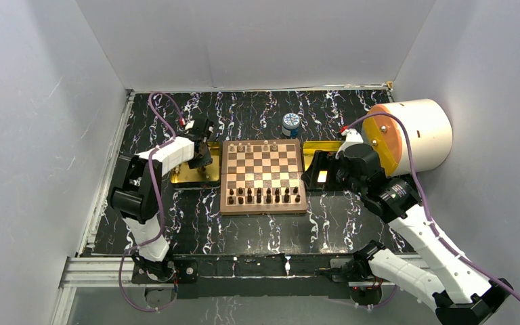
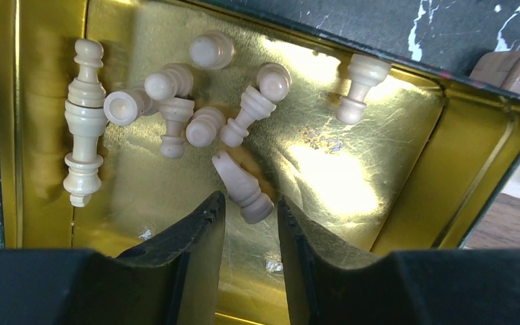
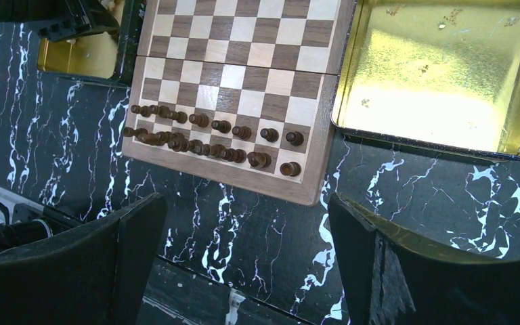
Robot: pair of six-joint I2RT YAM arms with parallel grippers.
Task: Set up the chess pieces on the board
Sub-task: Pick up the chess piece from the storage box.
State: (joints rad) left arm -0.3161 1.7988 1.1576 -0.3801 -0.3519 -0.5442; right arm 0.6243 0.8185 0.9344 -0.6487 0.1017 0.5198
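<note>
Several cream chess pieces [image 2: 176, 101] lie loose in a gold tray [image 2: 393, 169] left of the board [image 1: 263, 169]. My left gripper [image 2: 250, 202] is down inside that tray. Its jaws stand narrowly apart around the base of one lying cream piece [image 2: 240, 183], which sits close to the right finger with a gap on the left. A few cream pieces [image 1: 247, 146] stand on the board's far row and dark pieces [image 1: 264, 196] fill the near rows. My right gripper [image 3: 244, 203] hangs wide open over the black marble table, just off the board's near right corner [image 3: 311, 193], holding nothing.
A second gold tray [image 3: 440, 68] lies right of the board with no pieces in it. A small blue-and-white jar [image 1: 291, 124] stands behind the board. A large white cylinder [image 1: 416, 135] lies at the back right. Grey walls enclose the table.
</note>
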